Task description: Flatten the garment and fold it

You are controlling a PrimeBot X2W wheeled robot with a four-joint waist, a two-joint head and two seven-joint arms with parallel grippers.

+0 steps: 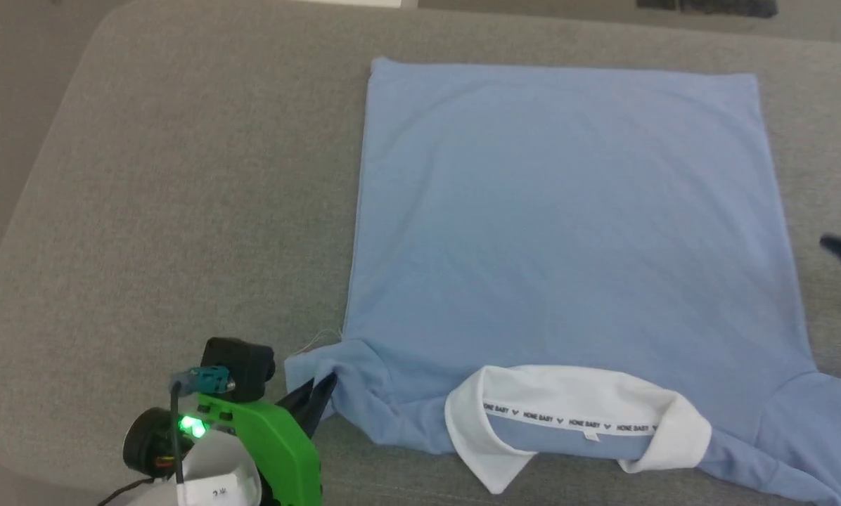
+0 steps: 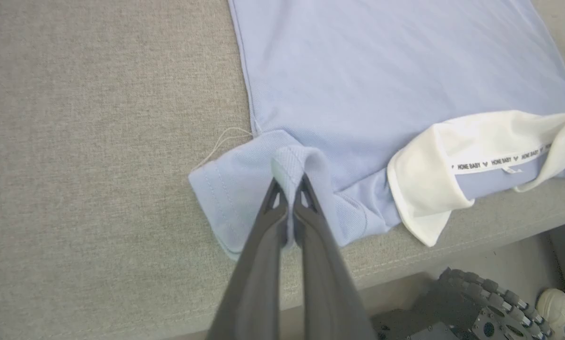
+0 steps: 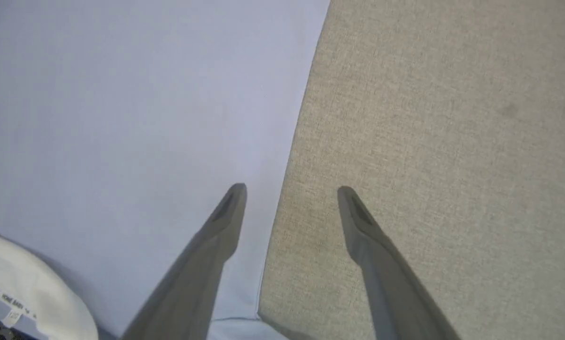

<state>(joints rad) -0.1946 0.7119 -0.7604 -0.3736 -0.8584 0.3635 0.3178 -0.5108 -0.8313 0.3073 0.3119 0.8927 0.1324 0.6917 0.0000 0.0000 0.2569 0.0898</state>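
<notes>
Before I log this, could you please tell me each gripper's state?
Left gripper: shut on the sleeve of the light blue polo shirt.
Right gripper: open, holding nothing.

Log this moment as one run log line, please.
garment: spread flat on grey surface, not folded | left gripper: shut on sleeve | right gripper: open, empty, above garment's side edge
</notes>
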